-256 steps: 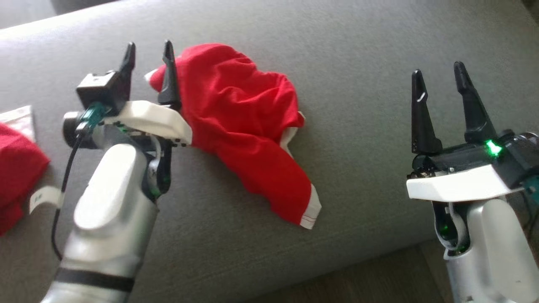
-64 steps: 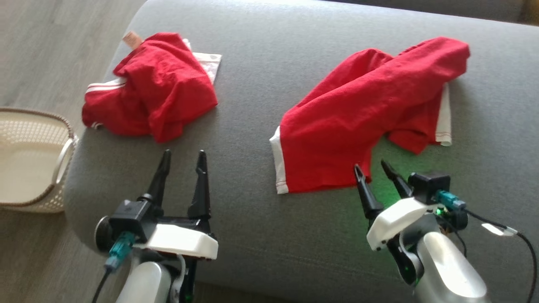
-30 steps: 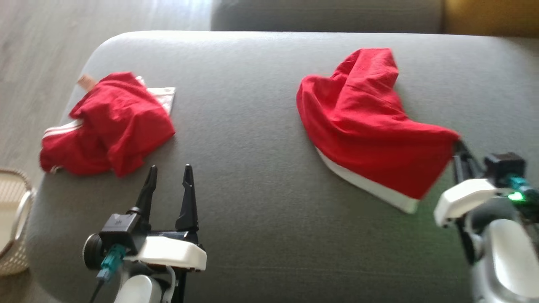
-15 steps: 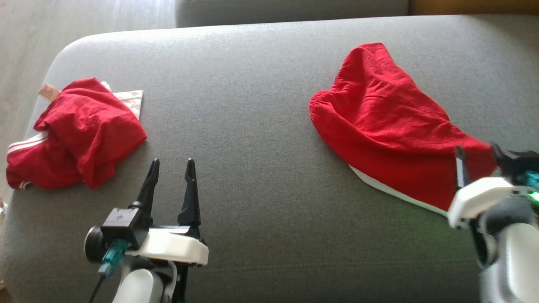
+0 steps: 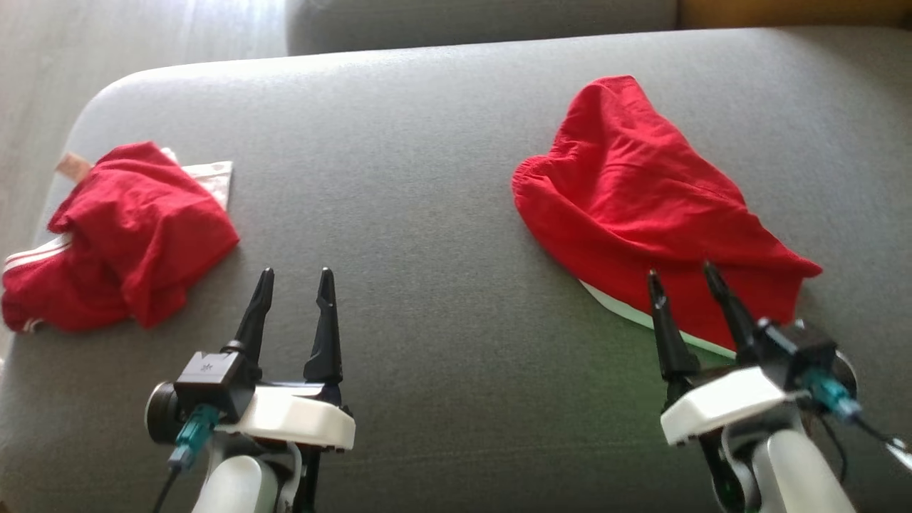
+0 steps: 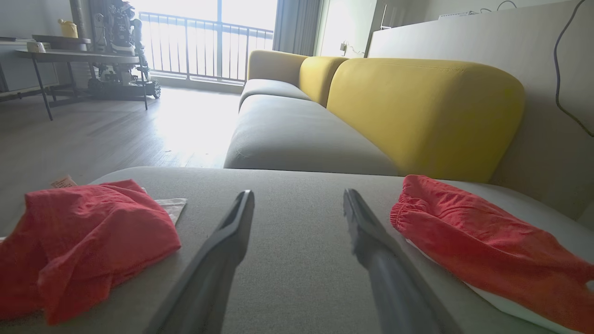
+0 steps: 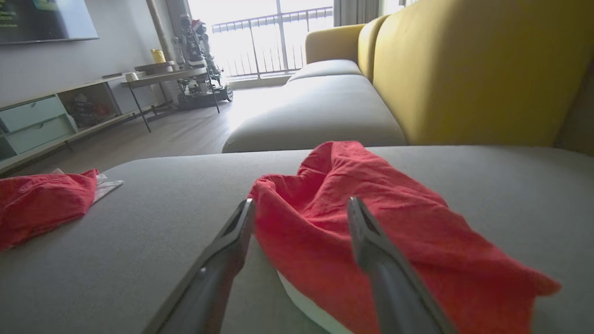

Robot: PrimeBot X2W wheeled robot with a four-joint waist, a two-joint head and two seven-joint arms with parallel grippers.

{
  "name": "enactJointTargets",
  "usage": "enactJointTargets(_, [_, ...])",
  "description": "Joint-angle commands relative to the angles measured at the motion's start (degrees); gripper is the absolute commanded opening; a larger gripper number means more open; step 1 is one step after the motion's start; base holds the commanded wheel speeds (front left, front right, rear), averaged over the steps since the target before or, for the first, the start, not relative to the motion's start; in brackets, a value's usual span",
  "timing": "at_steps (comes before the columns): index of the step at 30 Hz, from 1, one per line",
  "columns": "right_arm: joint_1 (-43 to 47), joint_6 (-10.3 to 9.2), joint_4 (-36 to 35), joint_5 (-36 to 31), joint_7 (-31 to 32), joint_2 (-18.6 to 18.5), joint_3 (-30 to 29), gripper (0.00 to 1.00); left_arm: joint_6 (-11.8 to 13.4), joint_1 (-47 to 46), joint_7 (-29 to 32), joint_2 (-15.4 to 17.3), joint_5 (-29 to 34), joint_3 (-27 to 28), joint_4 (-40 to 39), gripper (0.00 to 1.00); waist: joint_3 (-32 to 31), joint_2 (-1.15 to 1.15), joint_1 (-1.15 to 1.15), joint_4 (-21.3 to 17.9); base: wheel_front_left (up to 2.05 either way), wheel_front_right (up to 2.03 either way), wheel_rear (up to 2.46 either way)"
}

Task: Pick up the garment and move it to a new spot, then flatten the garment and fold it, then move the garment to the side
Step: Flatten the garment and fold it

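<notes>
Two red garments are lying on the grey cushion. The garment is sitting crumpled on the cushion's right half, stretching from near the far edge toward the near right corner. Its gathered waistband is facing the middle, and one white band is showing along its near hem. The other garment is bunching up at the left edge, well apart from the first. It is showing two thin white stripes at its left end, and a pale cloth piece is poking out from under its far side. One tan tag is sticking out at its far left, and any writing on it is too small to read.

Two hands are showing. The left hand is hovering over bare cushion by the near edge, between the two garments, with its fingers spread wide and holding nothing. The right hand is pointing at the garment's near hem, its fingers likewise wide apart and gripping nothing. From the head view their tips are overlapping the red cloth, and whether they are touching it cannot be told. Beyond the cushion's far edge a yellow backrest is rising.
</notes>
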Motion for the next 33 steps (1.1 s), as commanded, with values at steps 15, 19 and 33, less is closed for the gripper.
enactJointTargets(15, [-4.79,-0.02,-6.48,0.68,-2.7,-0.4,2.06,1.0,-2.85,-10.78,-0.34,0.06,2.99,0.3,2.32,1.0,8.62,0.0,0.0,-9.61,0.0,0.0,0.0])
enactJointTargets(19, [-5.58,-0.02,-7.97,0.55,-2.84,-0.4,2.73,1.0,-4.73,-17.89,-0.21,0.06,4.39,-2.33,9.76,1.0,11.72,0.0,0.0,-12.47,0.0,0.0,0.0])
enactJointTargets(33, [-7.64,-0.02,-9.77,1.96,-3.62,-0.4,5.29,1.0,-6.9,-40.79,6.28,0.56,3.72,-6.0,33.95,1.0,18.03,0.0,0.0,-19.22,0.0,0.0,0.0])
